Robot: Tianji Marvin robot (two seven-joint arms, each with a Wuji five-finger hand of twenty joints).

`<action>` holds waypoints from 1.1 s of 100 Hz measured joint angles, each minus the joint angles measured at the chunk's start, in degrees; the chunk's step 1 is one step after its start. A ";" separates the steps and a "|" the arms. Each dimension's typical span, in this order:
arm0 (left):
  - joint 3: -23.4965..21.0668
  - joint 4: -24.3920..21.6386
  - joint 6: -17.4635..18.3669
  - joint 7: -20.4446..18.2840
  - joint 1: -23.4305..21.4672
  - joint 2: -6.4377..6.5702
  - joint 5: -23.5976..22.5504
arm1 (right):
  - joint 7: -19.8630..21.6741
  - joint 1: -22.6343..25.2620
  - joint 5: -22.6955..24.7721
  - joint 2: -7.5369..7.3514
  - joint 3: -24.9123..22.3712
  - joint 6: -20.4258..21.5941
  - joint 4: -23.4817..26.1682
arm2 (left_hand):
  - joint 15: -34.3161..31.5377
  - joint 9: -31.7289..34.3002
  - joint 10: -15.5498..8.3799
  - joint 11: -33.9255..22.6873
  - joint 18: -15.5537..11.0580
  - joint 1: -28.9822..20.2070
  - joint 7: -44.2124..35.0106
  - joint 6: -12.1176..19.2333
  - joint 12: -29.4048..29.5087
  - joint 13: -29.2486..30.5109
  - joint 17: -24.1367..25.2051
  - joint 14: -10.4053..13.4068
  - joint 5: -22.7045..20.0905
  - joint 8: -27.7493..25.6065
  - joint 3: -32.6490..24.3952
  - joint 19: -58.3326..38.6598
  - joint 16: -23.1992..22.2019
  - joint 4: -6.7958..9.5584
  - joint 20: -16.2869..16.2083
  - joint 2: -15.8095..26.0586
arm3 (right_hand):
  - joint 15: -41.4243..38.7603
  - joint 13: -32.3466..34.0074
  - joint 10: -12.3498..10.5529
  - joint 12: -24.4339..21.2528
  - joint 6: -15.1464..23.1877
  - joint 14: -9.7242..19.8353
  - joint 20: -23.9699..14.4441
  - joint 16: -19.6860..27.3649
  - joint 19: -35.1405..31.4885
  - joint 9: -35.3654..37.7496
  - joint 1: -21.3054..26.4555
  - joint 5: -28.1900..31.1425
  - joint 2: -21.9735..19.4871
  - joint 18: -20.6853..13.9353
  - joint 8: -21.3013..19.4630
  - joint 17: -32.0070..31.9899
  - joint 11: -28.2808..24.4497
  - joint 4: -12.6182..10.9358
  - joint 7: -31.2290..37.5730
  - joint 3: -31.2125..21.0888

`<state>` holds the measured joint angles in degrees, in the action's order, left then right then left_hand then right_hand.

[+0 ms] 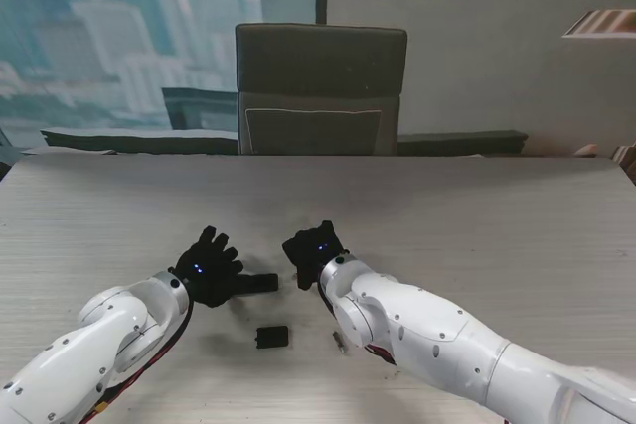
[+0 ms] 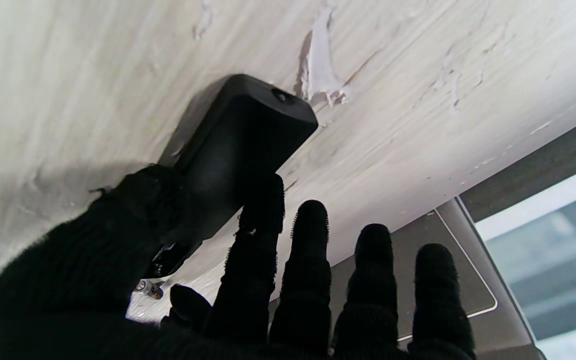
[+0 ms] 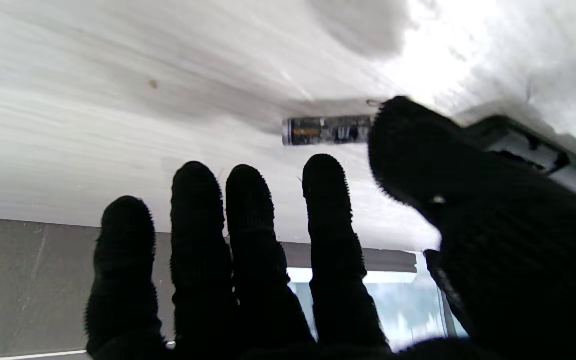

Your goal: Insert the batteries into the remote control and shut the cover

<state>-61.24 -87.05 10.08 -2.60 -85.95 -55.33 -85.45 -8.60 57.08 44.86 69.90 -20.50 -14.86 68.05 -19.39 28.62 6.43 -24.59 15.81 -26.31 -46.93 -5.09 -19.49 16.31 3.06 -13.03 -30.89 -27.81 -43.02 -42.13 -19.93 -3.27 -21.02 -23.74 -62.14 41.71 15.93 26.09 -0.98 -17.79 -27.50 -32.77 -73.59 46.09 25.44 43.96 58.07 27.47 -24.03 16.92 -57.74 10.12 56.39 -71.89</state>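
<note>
The left hand (image 1: 206, 267) rests on the black remote control (image 1: 256, 283), which lies flat on the pale wood-grain counter (image 1: 497, 215). In the left wrist view the thumb and first finger press against the remote control's sides while the other three fingers (image 2: 373, 280) stretch out free past it; most of the body under the palm is hidden. The right hand (image 1: 313, 251) hovers just beside the remote control's free end, fingers spread and holding nothing. In its wrist view a battery (image 3: 325, 130) lies on the counter close to the thumb tip, which covers one end, so I cannot tell whether they touch. Beside the thumb a corner of the remote control's open compartment shows, the rest cut off. Nearer to me sits a small black piece (image 1: 271, 337), likely the cover, well apart from both hands. A thin small object (image 1: 339, 342), perhaps another battery, lies beside the right forearm, too small to make out.
</note>
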 measured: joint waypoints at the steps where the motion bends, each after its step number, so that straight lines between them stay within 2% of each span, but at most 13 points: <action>1: 0.00 0.00 0.00 0.00 0.00 0.00 0.01 | 0.01 -0.06 0.02 0.03 0.14 -0.06 -0.12 | 0.00 0.00 0.00 0.00 0.00 0.00 0.00 0.00 0.00 0.00 0.00 0.00 0.00 0.00 0.00 0.00 0.00 0.00 0.00 0.00 | 0.00 0.00 0.00 0.00 0.01 0.00 0.00 0.00 0.00 0.00 0.00 0.41 0.00 0.00 0.13 0.00 -0.01 0.00 0.17 0.06; 5: 0.00 0.00 0.00 -0.01 0.00 0.00 0.05 | 0.04 -0.29 0.09 0.17 0.69 -0.34 -0.56 | 0.00 0.00 0.00 0.00 0.00 0.00 0.00 0.00 0.00 0.01 0.00 0.00 0.00 0.00 0.01 0.00 0.00 0.00 0.00 0.00 | 0.00 0.00 0.00 0.00 0.74 0.00 0.01 0.00 0.00 0.09 0.00 2.08 -0.12 0.00 3.21 0.00 -0.01 3.65 4.19 1.21; 10: -0.01 0.00 0.00 -0.02 0.00 0.00 0.10 | 0.04 -0.55 0.11 0.40 1.33 -0.83 -1.15 | 0.00 0.00 0.00 0.00 0.00 0.00 0.00 0.00 0.00 0.01 0.00 0.00 0.00 0.00 0.01 0.00 0.00 0.00 0.00 0.01 | 0.00 0.28 0.03 0.00 2.04 0.00 0.01 0.00 0.02 0.44 -0.47 4.76 -1.93 0.00 6.29 0.11 -0.03 6.51 9.91 1.27; 16: -0.01 0.00 0.00 -0.02 -0.01 0.00 0.17 | -0.16 -0.66 -0.03 0.81 1.47 -1.67 -1.64 | 0.00 0.00 0.00 0.00 0.00 0.00 -0.07 -0.01 0.00 0.01 0.00 0.00 0.00 0.00 0.02 0.00 0.00 0.00 0.00 0.01 | -0.02 1.68 0.05 0.00 3.00 -0.49 0.01 0.00 0.05 2.88 0.62 8.92 -6.37 -0.01 8.40 0.30 -0.10 6.93 13.63 3.26; 24: -0.01 0.00 0.00 -0.02 -0.01 -0.01 0.22 | -0.51 -0.63 -0.77 1.47 1.46 -3.10 -2.27 | 0.00 0.00 0.00 0.00 0.00 0.00 -0.10 -0.01 0.00 0.01 0.00 0.00 0.00 0.00 0.02 0.00 0.00 0.00 0.00 0.01 | -0.04 3.40 0.06 0.01 1.62 -1.50 0.01 0.00 0.08 6.46 1.31 15.71 -11.64 0.02 9.60 0.83 -0.10 6.78 14.65 4.68; 35: -0.01 0.00 0.04 -0.01 -0.01 -0.01 0.18 | -0.75 -0.09 -1.64 1.89 0.88 -4.10 -2.46 | 0.00 0.00 0.00 0.00 0.01 0.00 -0.13 -0.02 0.00 0.01 -0.01 -0.01 0.00 0.00 0.03 0.00 0.00 0.00 0.00 0.01 | -0.04 4.24 0.06 -0.16 -1.15 -1.56 0.02 0.40 0.08 9.72 1.31 21.91 -17.69 0.08 9.58 1.23 -0.07 4.54 11.89 5.09; 47: 0.07 0.04 0.26 0.01 0.10 0.02 0.08 | -1.37 1.00 -2.04 2.00 -0.62 -4.78 -2.27 | 0.00 0.00 0.00 0.00 0.01 0.00 -0.32 -0.09 0.00 0.01 -0.01 -0.01 -0.01 0.00 0.03 0.01 0.00 0.00 0.00 0.02 | -0.04 4.42 0.06 -0.45 -2.83 -2.18 0.02 0.46 0.09 10.87 1.31 23.74 -23.47 0.15 7.44 1.33 0.00 1.39 8.23 5.29; 54: 0.20 0.08 0.38 0.00 0.24 0.05 0.09 | -1.88 1.68 -2.05 1.94 -1.74 -5.06 -1.80 | 0.00 0.00 0.01 0.00 0.01 0.00 -0.43 -0.09 0.00 0.01 -0.01 -0.01 -0.09 0.00 0.03 0.01 0.00 0.00 0.00 0.02 | -0.04 4.42 0.07 -0.45 -3.94 -2.24 0.02 0.46 0.09 10.87 -1.94 25.09 -29.18 0.16 -0.78 1.33 0.05 -2.41 3.48 7.55; 68: 0.63 0.12 0.43 -0.24 0.58 0.09 0.25 | -3.07 3.47 -2.01 1.59 -5.01 -5.40 0.26 | 0.00 0.00 0.01 0.00 0.01 0.00 -0.49 -0.47 0.00 0.01 -0.01 -0.01 -0.85 0.00 0.08 0.01 0.00 -0.01 0.00 0.02 | -0.04 4.43 0.64 -0.46 -5.28 -3.01 0.02 0.46 0.09 10.87 -7.87 25.85 -35.95 0.19 -3.19 0.52 0.63 -2.41 0.77 12.94; 79: 0.78 0.13 0.44 -0.46 0.73 0.08 0.33 | -4.16 4.92 -1.50 1.00 -7.58 -4.93 2.28 | 0.00 0.00 0.01 0.00 0.01 0.00 -0.68 -0.66 0.00 0.01 -0.01 -0.01 -1.00 -0.02 0.09 0.01 0.00 -0.01 0.00 0.02 | 0.19 3.01 0.73 -0.80 -5.59 -3.03 0.02 0.46 0.09 9.75 -9.75 23.44 -35.66 0.19 -3.25 0.14 1.55 -2.41 -1.78 15.01; 89: 0.77 0.09 0.44 -0.60 0.74 0.05 0.37 | -4.11 6.12 -1.16 -0.03 -10.56 1.81 3.65 | 0.00 0.00 0.01 0.00 0.01 0.00 -0.73 -0.69 0.00 0.01 -0.02 -0.01 -1.00 -0.03 0.10 0.02 0.00 -0.01 0.00 0.02 | 1.74 0.62 0.80 -0.80 -2.42 -2.09 0.02 0.51 0.09 4.89 -9.10 9.10 -27.34 0.13 -3.83 0.12 2.09 -2.41 -6.54 11.84; 100: 0.71 0.07 0.44 -0.65 0.71 0.03 0.37 | -1.06 6.89 -1.30 -1.87 -12.89 9.34 5.60 | 0.00 0.00 0.00 0.00 0.02 0.00 -0.73 -0.69 0.00 0.01 -0.02 -0.01 -1.01 -0.03 0.12 0.09 0.00 -0.01 0.00 0.02 | 2.65 -0.26 0.69 -0.80 1.59 -0.70 0.02 0.51 0.09 3.46 -4.46 -1.59 -18.95 0.08 5.36 0.11 2.11 0.74 -2.74 7.05; 110: 0.71 0.06 0.43 -0.71 0.72 0.02 0.39 | -0.10 7.09 -0.29 -3.25 -13.32 13.75 6.44 | 0.00 0.00 0.01 0.00 0.02 0.00 -0.73 -0.69 0.00 0.01 -0.02 -0.01 -1.01 -0.03 0.12 0.10 0.00 -0.01 0.00 0.02 | 3.31 -0.95 -0.99 -0.61 5.34 1.77 0.30 0.59 0.19 0.33 -0.49 -6.20 -13.43 -1.16 6.79 0.24 1.90 0.99 -0.74 2.45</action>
<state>-60.52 -86.99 10.51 -3.31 -85.22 -55.31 -85.05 -8.70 64.17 44.57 66.65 -33.82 -1.11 74.49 -19.39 28.62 6.43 -24.59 15.83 -26.31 -47.66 -5.77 -19.49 16.32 3.03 -13.03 -31.90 -27.84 -42.90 -42.03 -19.93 -3.27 -21.02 -23.73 -58.83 40.76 14.94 25.48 4.36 -16.02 -27.19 -32.18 -73.40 46.42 24.94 37.76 44.64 26.31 -17.23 17.16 -55.84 11.10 55.65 -69.44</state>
